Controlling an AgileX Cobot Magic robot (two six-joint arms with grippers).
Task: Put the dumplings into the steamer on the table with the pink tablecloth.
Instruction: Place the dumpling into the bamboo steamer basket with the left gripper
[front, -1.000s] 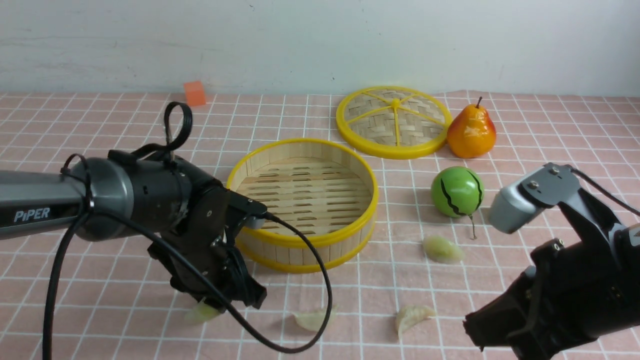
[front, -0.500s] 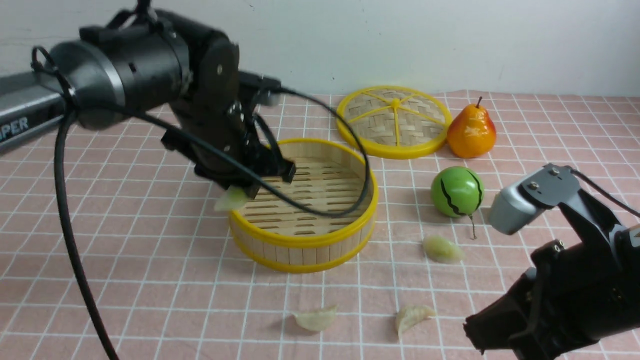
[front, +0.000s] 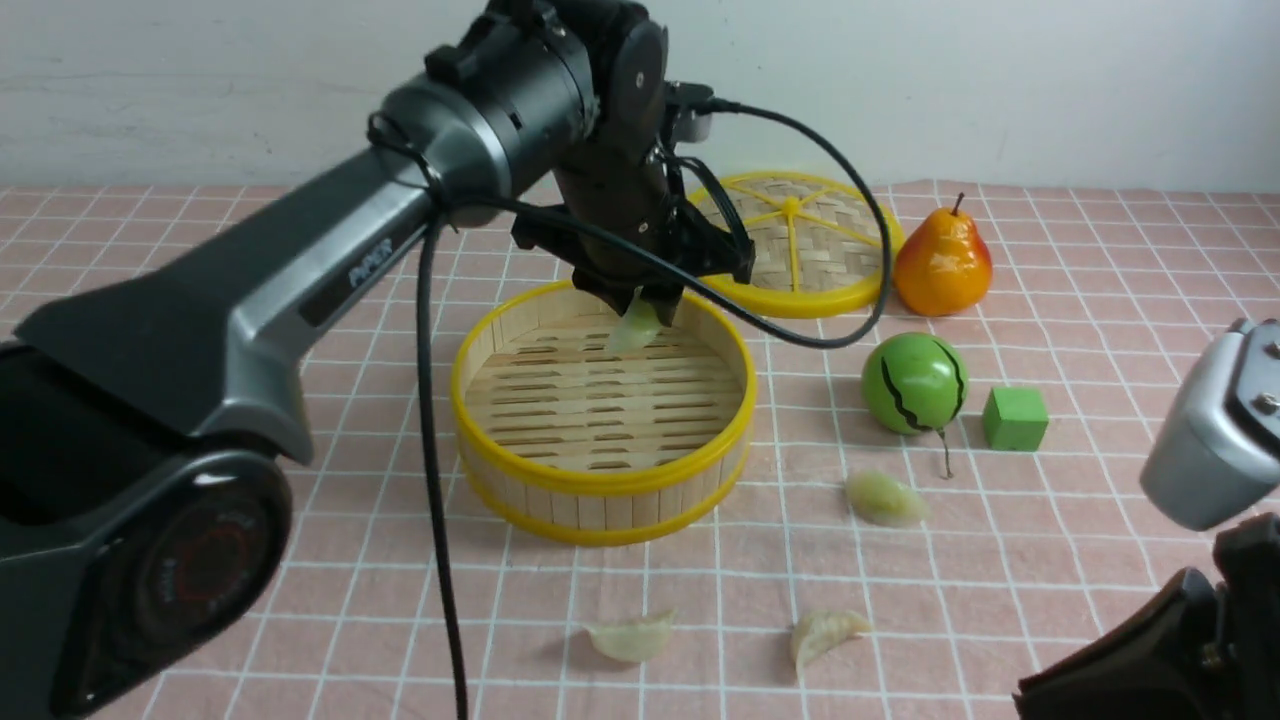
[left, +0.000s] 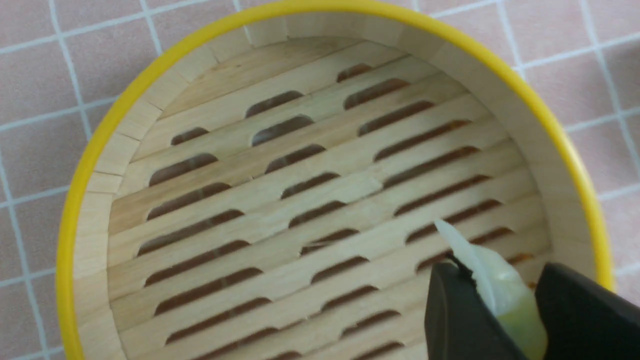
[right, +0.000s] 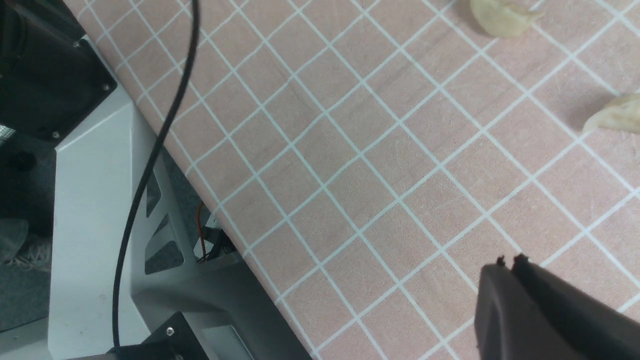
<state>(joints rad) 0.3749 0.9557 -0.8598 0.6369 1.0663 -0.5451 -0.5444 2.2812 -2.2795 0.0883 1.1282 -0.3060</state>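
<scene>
The held dumpling (front: 634, 332) is clamped between the fingers (left: 457, 320) of our left gripper (front: 645, 308), its pale tip poking out past them. It hangs above the steamer (front: 600, 482) floor near the twelve o'clock wall. We see three loose dumplings (front: 885, 498) on the pink tablecloth (front: 1100, 260) at the steamer's four to six o'clock, and our right gripper (right: 510, 261) has its fingers pressed together, empty.

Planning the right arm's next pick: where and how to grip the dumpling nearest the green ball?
Likely grip the dumpling across its plump middle, from above. It lies flat on the tablecloth, long side left to right, so jaws closing front to back span its short width. The green ball stands apart.
</scene>
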